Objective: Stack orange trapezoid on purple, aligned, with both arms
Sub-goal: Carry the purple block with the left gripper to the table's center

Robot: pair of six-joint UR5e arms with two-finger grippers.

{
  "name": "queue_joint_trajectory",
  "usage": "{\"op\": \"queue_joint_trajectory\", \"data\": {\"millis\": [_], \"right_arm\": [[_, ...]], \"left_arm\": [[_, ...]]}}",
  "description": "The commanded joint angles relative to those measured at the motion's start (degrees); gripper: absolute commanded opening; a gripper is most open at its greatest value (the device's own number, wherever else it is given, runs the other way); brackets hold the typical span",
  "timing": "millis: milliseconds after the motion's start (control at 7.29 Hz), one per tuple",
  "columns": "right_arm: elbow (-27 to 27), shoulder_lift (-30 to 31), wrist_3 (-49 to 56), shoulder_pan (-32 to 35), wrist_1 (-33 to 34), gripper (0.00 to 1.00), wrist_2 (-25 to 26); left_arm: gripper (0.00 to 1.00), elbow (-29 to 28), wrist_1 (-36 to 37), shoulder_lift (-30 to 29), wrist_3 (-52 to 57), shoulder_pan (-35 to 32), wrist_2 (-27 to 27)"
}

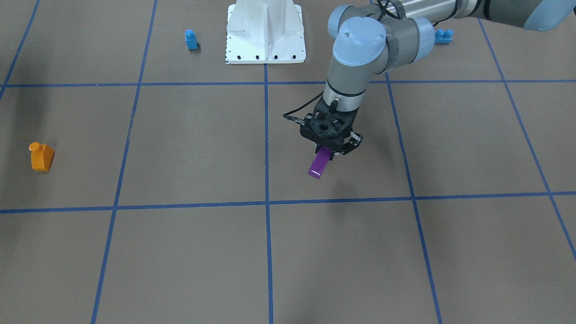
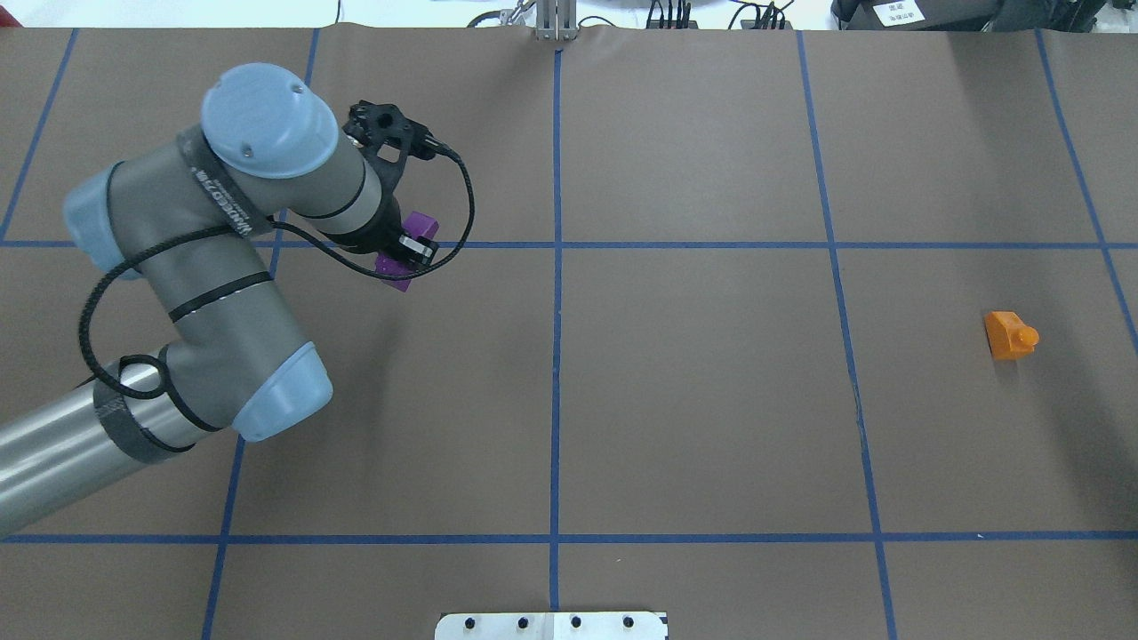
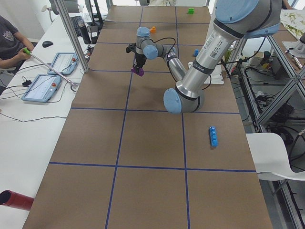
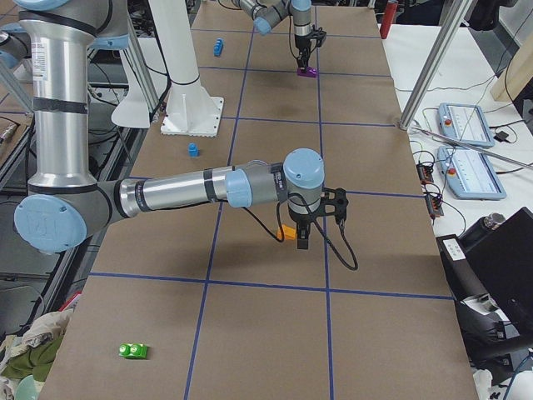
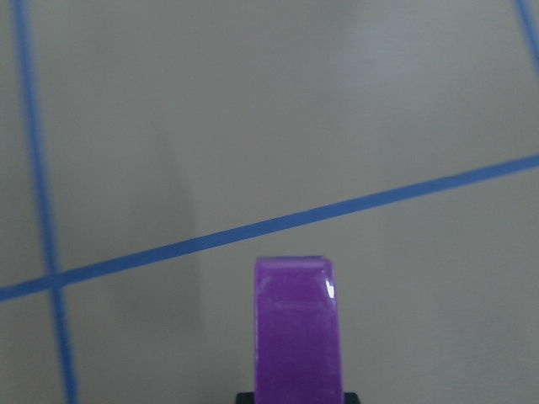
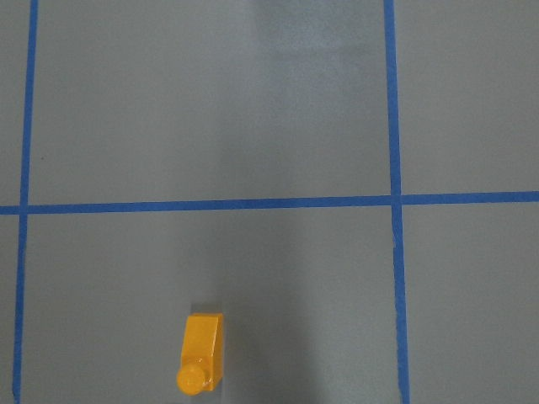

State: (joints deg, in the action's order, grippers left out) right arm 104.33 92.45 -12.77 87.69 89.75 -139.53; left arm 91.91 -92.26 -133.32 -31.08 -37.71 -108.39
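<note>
1. Brown paper table point(image 1: 180, 148) w/ blue tape grid point(image 1: 266, 135), front cam: I see left gripper point(image 1: 326, 154) pinching small glossy purple plastic brick point(image 1: 318, 165), on robot's left half.
2. Overhead: small glossy orange plastic trapezoid brick point(image 2: 1009, 335) on table, far on robot's right, well apart from purple brick.
3. Right-side cam: right gripper point(image 4: 302, 240) close by orange brick; can't tell if spread or closed.

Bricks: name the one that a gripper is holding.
The purple brick, clamped by the left gripper; the orange trapezoid and the small blue brick sit loose on the table.
</note>
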Motion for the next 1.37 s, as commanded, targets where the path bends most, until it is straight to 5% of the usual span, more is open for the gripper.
{"op": "queue_joint_trajectory", "data": {"millis": [0, 275, 686, 1098, 1235], "right_arm": [[-0.3, -2.1, -3.4, -0.8, 0.2, 1.0, 0.2], [-0.4, -2.1, -4.9, -1.2, 0.1, 1.0, 0.0], [-0.6, -2.1, -5.1, -1.3, 0.2, 1.0, -0.1], [-0.8, -2.1, -5.0, -1.3, 0.2, 1.0, -0.2], [-0.8, -2.2, -5.0, -1.3, 0.2, 1.0, -0.2]], "left_arm": [[0.0, -17.6, -5.9, -13.6, 1.5, 2.8, 0.3], [0.0, -26.0, -12.0, -15.6, 2.2, 3.3, 0.6], [0.0, -27.7, -12.6, -15.6, 2.6, 3.7, 0.6], [0.45, -28.0, -12.4, -15.6, 4.0, 4.4, 0.6], [0.69, -27.9, -12.4, -15.7, 4.0, 4.7, 0.6]]}}
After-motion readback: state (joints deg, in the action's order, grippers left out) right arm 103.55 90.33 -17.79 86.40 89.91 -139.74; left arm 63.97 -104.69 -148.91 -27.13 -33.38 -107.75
